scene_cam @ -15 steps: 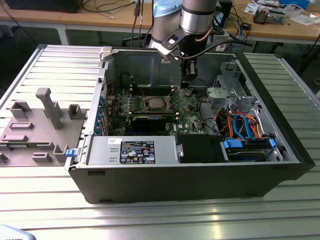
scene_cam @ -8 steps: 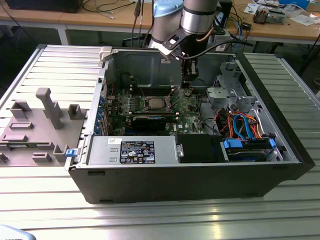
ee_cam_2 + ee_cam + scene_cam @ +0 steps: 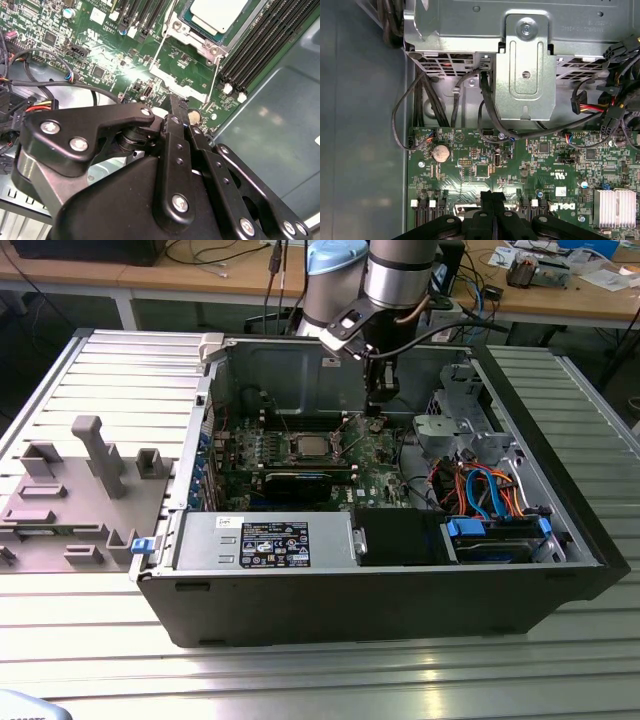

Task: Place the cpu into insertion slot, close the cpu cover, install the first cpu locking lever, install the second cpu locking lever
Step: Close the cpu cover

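One cpu (image 3: pixel 305 447) lies flat in its insertion slot (image 3: pixel 199 41); in the exterior view I see my clenched hand (image 3: pixel 375 423) hovering at its three o'clock.

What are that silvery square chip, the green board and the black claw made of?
The cpu looks like silver-grey metal on top, matte with a soft sheen. The motherboard seems to be lacquered green circuit board, glaring under the light. The end effector looks like black-coated metal, joined by bright screws.

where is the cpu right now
The cpu sits in the insertion slot on the motherboard, to the exterior view's left of the gripper.
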`<state>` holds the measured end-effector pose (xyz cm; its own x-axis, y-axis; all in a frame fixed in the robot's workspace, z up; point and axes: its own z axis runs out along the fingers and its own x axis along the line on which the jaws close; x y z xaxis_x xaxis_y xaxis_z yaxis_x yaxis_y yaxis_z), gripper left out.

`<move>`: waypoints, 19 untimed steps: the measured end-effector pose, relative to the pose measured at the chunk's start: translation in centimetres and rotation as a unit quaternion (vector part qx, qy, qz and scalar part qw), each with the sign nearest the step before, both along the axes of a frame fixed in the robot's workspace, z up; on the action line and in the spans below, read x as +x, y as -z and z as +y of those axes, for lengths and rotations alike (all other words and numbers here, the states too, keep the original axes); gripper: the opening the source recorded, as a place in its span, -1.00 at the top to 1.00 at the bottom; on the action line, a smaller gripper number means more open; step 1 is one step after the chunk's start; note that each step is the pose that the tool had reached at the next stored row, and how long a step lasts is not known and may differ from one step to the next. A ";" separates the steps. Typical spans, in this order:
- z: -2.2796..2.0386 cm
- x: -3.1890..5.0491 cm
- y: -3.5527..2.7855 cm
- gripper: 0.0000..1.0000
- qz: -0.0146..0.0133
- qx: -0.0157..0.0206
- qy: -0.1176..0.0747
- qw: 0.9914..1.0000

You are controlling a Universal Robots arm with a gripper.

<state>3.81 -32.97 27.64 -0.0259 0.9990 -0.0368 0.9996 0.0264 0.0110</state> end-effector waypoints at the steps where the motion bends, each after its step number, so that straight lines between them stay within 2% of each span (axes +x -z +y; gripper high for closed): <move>1: 0.00 0.04 0.00 0.79 0.000 0.000 0.000 1.000; 7: 0.00 0.36 0.04 0.79 0.000 0.000 0.000 1.000; 12: 0.00 0.41 0.43 0.79 0.000 0.000 0.000 1.000; 14: 0.00 0.43 0.64 0.79 0.000 0.000 0.000 1.000; 19: 0.00 0.46 1.72 0.79 0.000 0.000 -0.002 1.000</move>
<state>4.28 -32.97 25.91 -0.0291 0.9989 -0.0369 0.9995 0.0295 0.0103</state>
